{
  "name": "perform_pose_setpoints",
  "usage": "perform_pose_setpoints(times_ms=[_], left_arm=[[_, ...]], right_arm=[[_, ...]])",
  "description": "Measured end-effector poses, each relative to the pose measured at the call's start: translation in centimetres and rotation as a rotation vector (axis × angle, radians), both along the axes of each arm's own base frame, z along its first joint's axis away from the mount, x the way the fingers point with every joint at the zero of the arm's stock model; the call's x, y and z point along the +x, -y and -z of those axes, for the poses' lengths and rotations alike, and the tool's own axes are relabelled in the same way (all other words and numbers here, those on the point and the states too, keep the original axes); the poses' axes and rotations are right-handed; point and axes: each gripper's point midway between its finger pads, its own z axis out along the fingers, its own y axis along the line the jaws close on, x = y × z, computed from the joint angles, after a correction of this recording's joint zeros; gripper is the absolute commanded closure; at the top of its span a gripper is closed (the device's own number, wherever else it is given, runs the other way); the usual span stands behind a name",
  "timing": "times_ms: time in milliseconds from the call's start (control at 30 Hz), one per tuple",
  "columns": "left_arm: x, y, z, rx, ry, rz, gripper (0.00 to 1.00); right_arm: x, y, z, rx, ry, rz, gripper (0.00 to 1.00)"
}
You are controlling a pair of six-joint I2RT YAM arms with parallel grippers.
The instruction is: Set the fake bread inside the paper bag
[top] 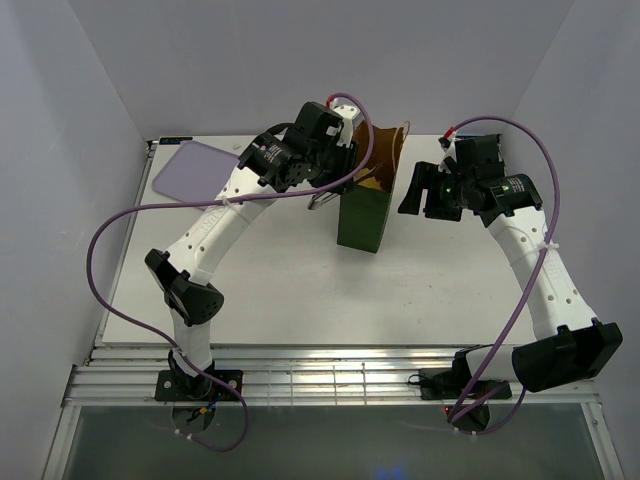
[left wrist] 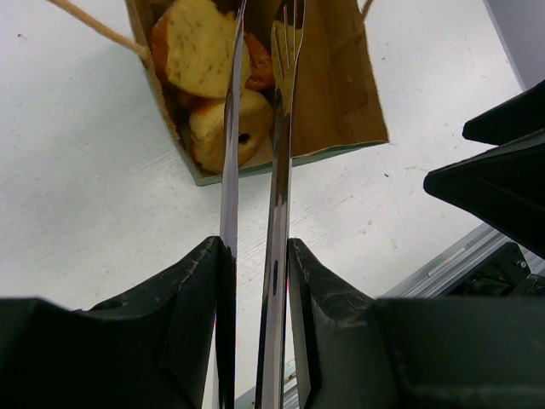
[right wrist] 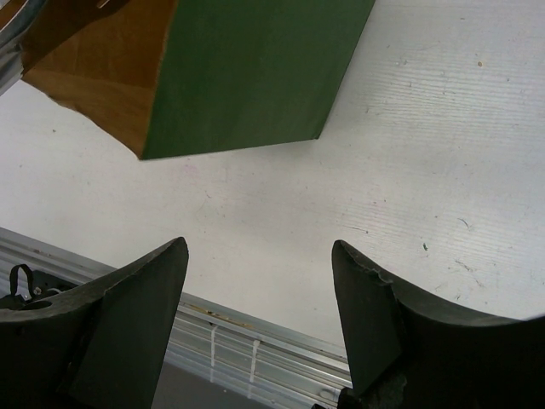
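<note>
Left wrist view: looks down past the left gripper [left wrist: 255, 256] into the open mouth of the paper bag [left wrist: 341, 94]. Fingers [left wrist: 196, 298] pinched narrow on a pair of metal tongs [left wrist: 277, 187], one blade against each pad, blades nearly parallel and reaching up to the bag's mouth, the right one ending in fork-like tines. Beyond the tips, on the brown kraft lining, the fake bread [left wrist: 200, 47]: a yellowish speckled slice uppermost, a ring doughnut [left wrist: 217, 128] just below and touching it, a darker orange-brown piece partly hidden behind the blades. Cannot tell whether a fourth piece lies there. Tan string handle [left wrist: 94, 25] crossing the upper left corner.

Top external view: gives the layout but no clear sight of the bread. Bag standing toward the far middle of the white table [top: 300, 280], left arm bent over its mouth from the left, right gripper [top: 418, 192] just beside its right wall and apart from it, lilac tray [top: 195, 168] near the far left corner.

Right wrist view: fingers [right wrist: 128, 315] spread wide, only table surface between them. Ahead, the bag's dark green outer wall and a wedge of kraft lining, clear of both tips; contents out of sight from this angle.
</note>
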Motion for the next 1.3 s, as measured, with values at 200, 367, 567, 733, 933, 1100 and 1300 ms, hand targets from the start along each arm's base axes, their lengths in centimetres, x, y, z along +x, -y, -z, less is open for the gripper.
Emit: perform_pose_setpoints(times_ms=[200,367,567,733,933,1100,1300], left_arm=[[0.1,-0.1,-0.2,0.002,0.005,-0.005,0.54],[0.4,-0.3,-1.6,-0.016,0.041,-0.021,0.55],[0.9,-0.7,-3.6,-0.050,0.083,-0.043,0.56],[1.2,-1.5,-5.6,-0.089,0.126,-0.065,0.57],[1.0,-4.4,-10.4,-0.136,0.283,-0.136,0.57],[1.5,-8.2,-14.9,-0.183,0.414,-0.235,0.57],[4.9,-16.4,-13.2,-0.170,0.379,-0.446,0.58]], right_arm=[[0.0,0.0,0.0,0.000,0.000,0.000,0.26],[0.0,0.0,0.0,0.000,0.000,0.000,0.26],[0.0,0.0,0.0,0.003,-0.001,-0.002,0.26],[0.0,0.0,0.0,0.002,-0.001,-0.003,0.26],[-0.1,-0.1,0.0,0.003,-0.001,-0.007,0.26],[-0.1,-0.2,0.0,0.008,-0.003,-0.013,0.26],[-0.2,-0.3,0.0,0.011,-0.005,-0.015,0.26]])
